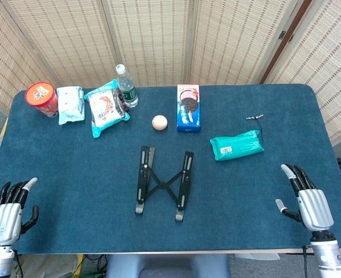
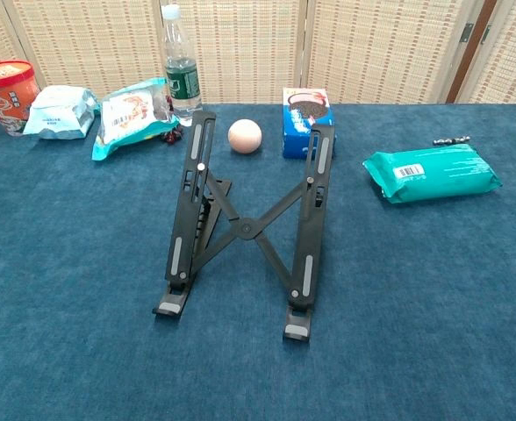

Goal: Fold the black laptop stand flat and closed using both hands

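Note:
The black laptop stand (image 1: 162, 181) stands unfolded in the middle of the blue table, its two rails spread apart and joined by a crossed brace (image 2: 243, 229). In the chest view the rails rise tilted toward the back. My left hand (image 1: 9, 211) hovers over the table's near left corner, fingers apart and holding nothing. My right hand (image 1: 307, 200) hovers over the near right corner, also empty with fingers extended. Both hands are far from the stand and show only in the head view.
Behind the stand lie a peach ball (image 1: 159, 122), a blue cookie box (image 1: 188, 108) and a water bottle (image 1: 126, 86). Snack bags (image 1: 105, 108) and a red cup (image 1: 42, 98) sit back left. A teal packet (image 1: 236, 145) lies to the right.

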Available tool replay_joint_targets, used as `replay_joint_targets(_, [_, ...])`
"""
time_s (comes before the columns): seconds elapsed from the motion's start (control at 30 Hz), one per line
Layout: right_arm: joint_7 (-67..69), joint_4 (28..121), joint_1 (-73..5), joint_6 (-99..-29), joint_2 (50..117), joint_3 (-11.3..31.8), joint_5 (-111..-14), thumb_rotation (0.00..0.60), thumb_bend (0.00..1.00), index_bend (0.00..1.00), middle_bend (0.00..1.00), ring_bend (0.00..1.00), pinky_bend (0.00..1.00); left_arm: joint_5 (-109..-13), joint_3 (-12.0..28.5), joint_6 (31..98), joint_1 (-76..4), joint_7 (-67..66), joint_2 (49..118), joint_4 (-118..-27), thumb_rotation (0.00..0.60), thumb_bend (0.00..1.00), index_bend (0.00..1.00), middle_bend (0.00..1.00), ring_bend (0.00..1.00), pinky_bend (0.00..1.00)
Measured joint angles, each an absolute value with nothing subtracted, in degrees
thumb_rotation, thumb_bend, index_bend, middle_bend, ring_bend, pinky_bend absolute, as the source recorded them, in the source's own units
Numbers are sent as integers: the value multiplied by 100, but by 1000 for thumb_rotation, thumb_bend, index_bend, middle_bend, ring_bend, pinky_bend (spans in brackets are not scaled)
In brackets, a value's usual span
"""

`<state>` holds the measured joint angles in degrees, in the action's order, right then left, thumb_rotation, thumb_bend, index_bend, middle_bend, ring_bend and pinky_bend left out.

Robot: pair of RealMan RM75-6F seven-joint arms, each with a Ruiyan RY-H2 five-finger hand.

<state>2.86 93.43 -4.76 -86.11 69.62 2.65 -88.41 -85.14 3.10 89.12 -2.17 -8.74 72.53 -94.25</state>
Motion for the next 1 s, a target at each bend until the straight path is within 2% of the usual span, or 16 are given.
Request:
replay_joint_targets(0.13, [224,9404,-469,-8606,6932,284,-8809,600,200,0,112,66,266,-8471,332,8864,-244,-874,7286,-9383,600,508,125,175,134,9])
replay_joint_targets(0.47, [369,9579,-584,-8398,6834,295,-8826,600,98,0,112,53,266,-8440,346,8838,-263,-814,7317,-9337,600,503,126,175,134,9])
replay_joint_targets(0.57, [605,9648,-664,-8250,6798,297,-8832,600,87,0,111,51,263,-8424,341,8832,-255,-774,7323,-9331,600,498,125,175,134,9])
replay_joint_targets(0.77, [1326,9800,-896,-7789,6686,306,-8792,600,62,0,73,3,161,-8410,340,8861,-230,-693,7314,-9322,600,469,125,175,134,5])
replay_joint_targets(1.0, [2594,9930,-1238,-7279,6548,349,-8816,600,60,0,35,0,156,-8390,341,8929,-185,-723,7344,-9286,600,463,125,175,134,0])
